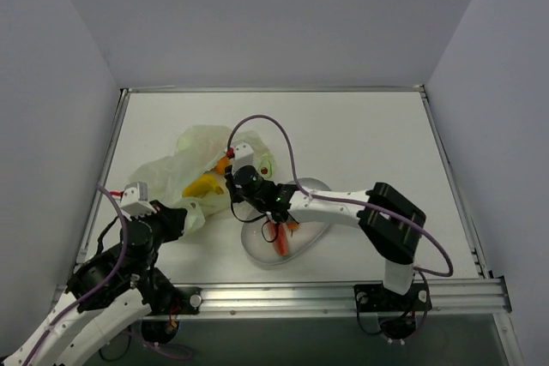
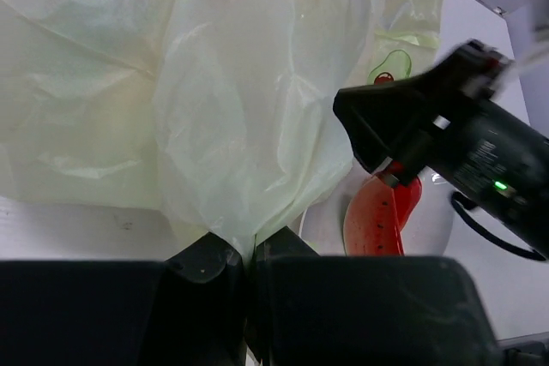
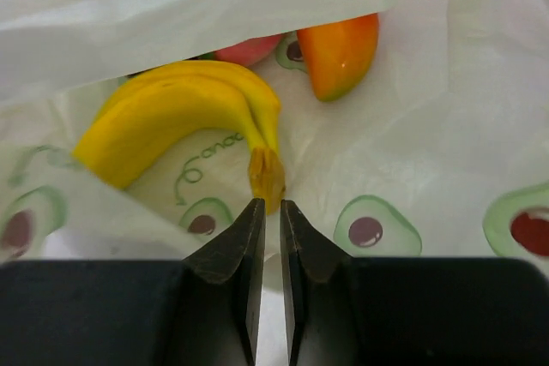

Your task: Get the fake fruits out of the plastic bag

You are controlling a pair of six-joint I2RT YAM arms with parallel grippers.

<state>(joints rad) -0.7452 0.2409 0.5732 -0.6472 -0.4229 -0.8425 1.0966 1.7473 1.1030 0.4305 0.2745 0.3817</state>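
Observation:
The pale yellow-green plastic bag (image 1: 199,153) lies crumpled left of centre. My left gripper (image 1: 195,211) is shut on a bunched fold of the bag (image 2: 214,83), its tips (image 2: 247,250) pinching the film. My right gripper (image 1: 226,179) reaches into the bag's mouth. Its jaws (image 3: 268,205) are closed to a narrow gap, empty, just short of the stem end of the yellow banana (image 3: 180,113). An orange fruit (image 3: 343,53) and a pink one (image 3: 249,47) lie further inside the bag (image 3: 412,152). The banana also shows in the top view (image 1: 204,186).
A white oval plate (image 1: 314,187) sits right of the bag under my right arm and holds red pieces (image 1: 281,237). A watermelon slice (image 2: 377,216) and a red piece (image 2: 410,199) show on it in the left wrist view. Grey walls enclose the table.

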